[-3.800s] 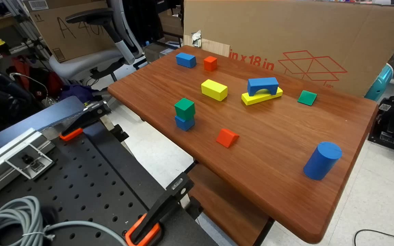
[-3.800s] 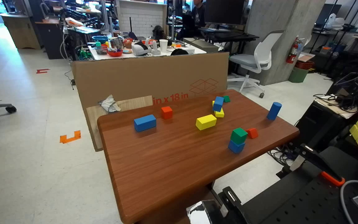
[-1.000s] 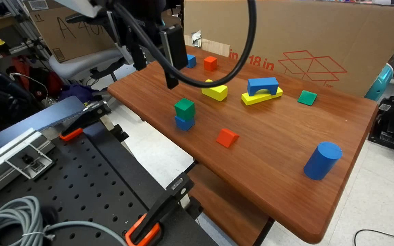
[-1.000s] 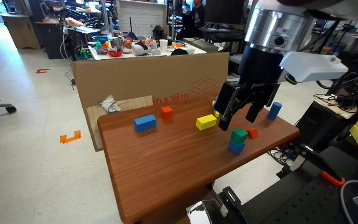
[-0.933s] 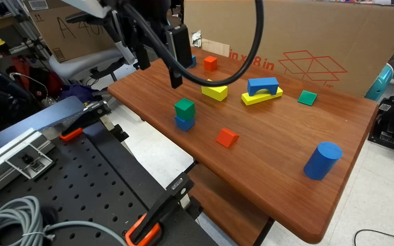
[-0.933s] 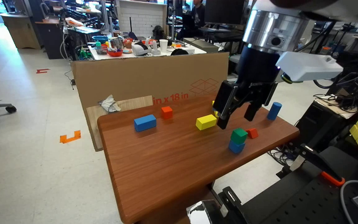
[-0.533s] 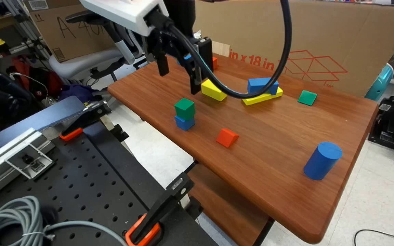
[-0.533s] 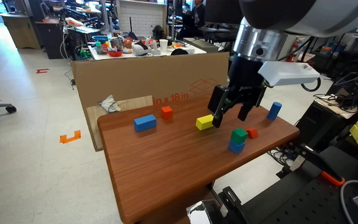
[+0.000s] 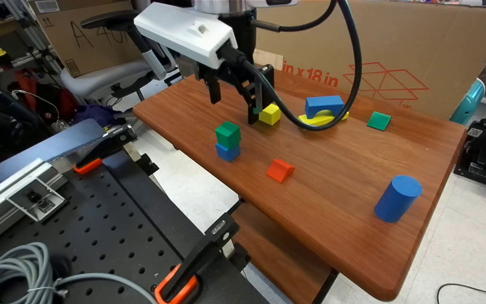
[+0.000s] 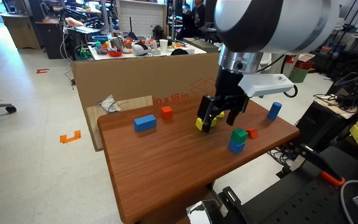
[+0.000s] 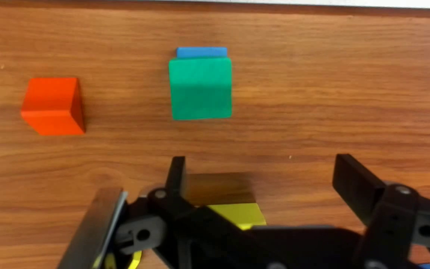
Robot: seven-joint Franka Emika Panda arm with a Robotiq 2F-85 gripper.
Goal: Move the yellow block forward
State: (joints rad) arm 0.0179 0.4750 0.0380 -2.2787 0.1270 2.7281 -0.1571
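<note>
The end effector (image 10: 218,124) is held over the bench (image 10: 160,168) with its fingers (image 11: 355,181) spread wide apart. The yellow block (image 9: 270,115) is laid on the bench, partly hidden behind a finger in both exterior views; whether it is touched cannot be told. A green cube (image 9: 228,134) is stacked on a blue block (image 9: 228,152) near it. A red wedge (image 9: 279,170) is placed near that pile. A blue arch (image 9: 324,104) is set on a yellow bar (image 9: 316,120).

The brown table (image 9: 340,185) bears a yellow block (image 9: 270,115); around it, a yellow bar (image 9: 317,120), blue cube (image 9: 228,153), red wedge (image 9: 280,170), red cube (image 10: 167,112) and blue oblong (image 10: 145,123); well apart from it, a green piece (image 9: 379,121) and a blue cylinder (image 9: 398,199).
</note>
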